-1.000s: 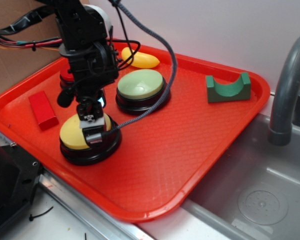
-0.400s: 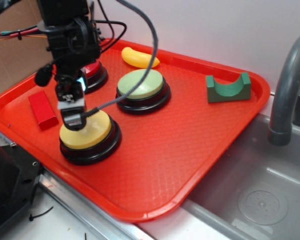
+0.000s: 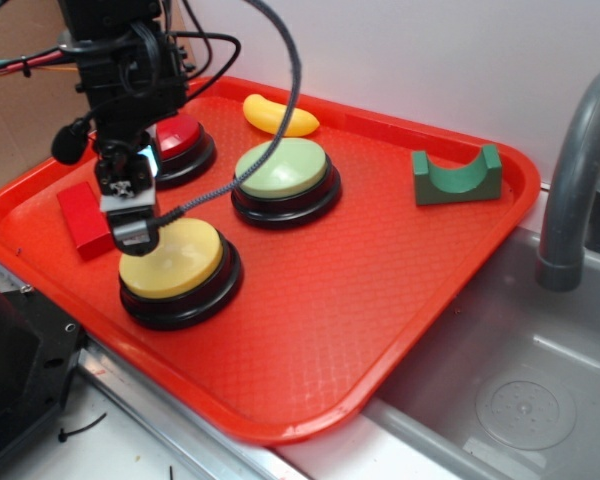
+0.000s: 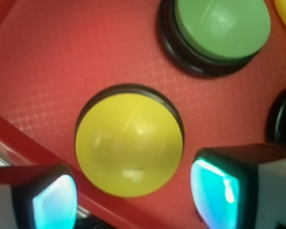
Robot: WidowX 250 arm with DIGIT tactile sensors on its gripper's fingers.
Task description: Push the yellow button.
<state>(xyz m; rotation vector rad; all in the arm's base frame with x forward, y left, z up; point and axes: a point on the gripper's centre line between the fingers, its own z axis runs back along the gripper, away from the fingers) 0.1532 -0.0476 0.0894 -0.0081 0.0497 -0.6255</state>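
Red tray [image 3: 400, 300] beside sink is being used as work surface. Yellow button [image 3: 172, 260] is sitting at tray's near-left, w/ tool [image 3: 128, 215] being held just above its left-rear edge, not centred. Tool fingers [image 4: 219, 191] are being kept apart, nothing gripped.

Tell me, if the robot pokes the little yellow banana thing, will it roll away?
Probably it would slide or spin more than roll: the banana piece is curved and lies flat on the red tray. It looks like smooth, hard plastic, so likely light and stiff. The tray's bumpy surface and raised rim should probably keep it from going far.
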